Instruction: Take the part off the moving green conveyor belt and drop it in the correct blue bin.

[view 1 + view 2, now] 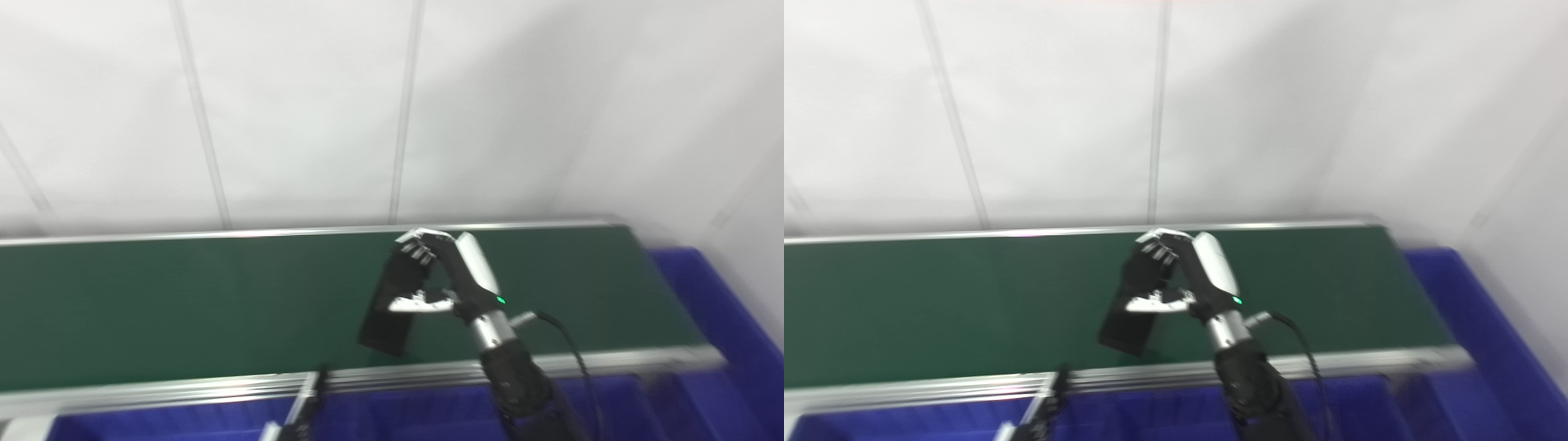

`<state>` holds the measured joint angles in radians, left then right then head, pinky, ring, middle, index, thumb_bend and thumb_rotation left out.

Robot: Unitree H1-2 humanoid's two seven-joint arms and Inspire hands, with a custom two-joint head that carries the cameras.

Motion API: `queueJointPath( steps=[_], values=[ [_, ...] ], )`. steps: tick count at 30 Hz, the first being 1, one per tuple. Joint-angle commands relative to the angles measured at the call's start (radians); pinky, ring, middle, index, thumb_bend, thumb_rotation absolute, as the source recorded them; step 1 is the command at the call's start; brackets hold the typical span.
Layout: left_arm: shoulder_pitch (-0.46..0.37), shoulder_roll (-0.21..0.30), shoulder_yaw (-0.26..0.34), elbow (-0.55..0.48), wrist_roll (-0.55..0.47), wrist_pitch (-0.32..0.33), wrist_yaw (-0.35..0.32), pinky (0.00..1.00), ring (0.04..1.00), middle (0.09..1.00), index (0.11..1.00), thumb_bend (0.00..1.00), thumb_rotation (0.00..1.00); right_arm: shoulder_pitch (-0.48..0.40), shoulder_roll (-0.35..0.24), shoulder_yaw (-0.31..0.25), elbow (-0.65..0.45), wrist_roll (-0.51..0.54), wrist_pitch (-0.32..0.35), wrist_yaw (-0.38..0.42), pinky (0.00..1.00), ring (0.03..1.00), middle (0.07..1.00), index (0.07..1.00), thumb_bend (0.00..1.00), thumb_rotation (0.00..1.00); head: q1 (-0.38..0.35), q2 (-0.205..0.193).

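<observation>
A long black rectangular part (390,309) (1130,309) is held over the green conveyor belt (184,306) (937,300), tilted with its lower end toward the near rail. My right hand (450,275) (1188,275) is shut on it, fingers curled over its top end and thumb across its middle. Only the tip of my left hand (300,419) (1035,419) shows at the bottom edge, over the blue bin; its fingers are too blurred and cropped to read.
Blue bins (398,416) (1458,294) run along the near side of the belt and around its right end. Silver rails (245,383) edge the belt front and back. A white panelled wall stands behind.
</observation>
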<state>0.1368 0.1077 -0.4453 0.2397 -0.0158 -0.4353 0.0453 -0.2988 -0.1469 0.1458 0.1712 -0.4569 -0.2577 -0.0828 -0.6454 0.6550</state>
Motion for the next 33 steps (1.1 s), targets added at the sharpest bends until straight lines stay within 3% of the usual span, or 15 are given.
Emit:
queueJointPath(
  steps=[1,10,16,27,33],
  values=[
    [-0.002,-0.010,0.038,-0.033,-0.026,-0.035,-0.061,1.00,1.000,1.000,1.000,0.78,1.00,-0.015,-0.004,-0.012,-0.055,-0.010,0.012,-0.017,0.26,0.319,0.415,0.520,0.52,0.00,-0.019,0.004],
    [0.001,-0.033,0.201,-0.035,-0.091,-0.035,-0.243,1.00,1.000,1.000,1.000,0.87,1.00,0.043,-0.012,-0.029,-0.166,-0.058,0.073,-0.005,0.25,0.314,0.427,0.519,0.52,0.00,-0.152,0.041],
    [-0.010,-0.046,0.299,-0.018,-0.146,-0.035,-0.359,1.00,1.000,1.000,1.000,0.83,0.96,0.135,-0.019,-0.040,-0.265,-0.067,0.115,0.013,0.28,0.351,0.437,0.517,0.52,0.00,-0.264,0.049],
    [-0.032,-0.039,0.361,-0.031,-0.191,-0.034,-0.424,1.00,1.000,1.000,1.000,0.91,0.95,0.301,-0.039,-0.079,-0.405,-0.121,0.179,0.028,0.30,0.361,0.440,0.515,0.52,0.00,-0.352,0.125],
    [-0.044,-0.014,0.369,-0.042,-0.203,-0.022,-0.428,1.00,1.000,1.000,1.000,0.97,0.93,0.367,-0.051,-0.101,-0.447,-0.179,0.225,0.022,0.28,0.349,0.435,0.518,0.52,0.00,-0.432,0.101]
  ],
)
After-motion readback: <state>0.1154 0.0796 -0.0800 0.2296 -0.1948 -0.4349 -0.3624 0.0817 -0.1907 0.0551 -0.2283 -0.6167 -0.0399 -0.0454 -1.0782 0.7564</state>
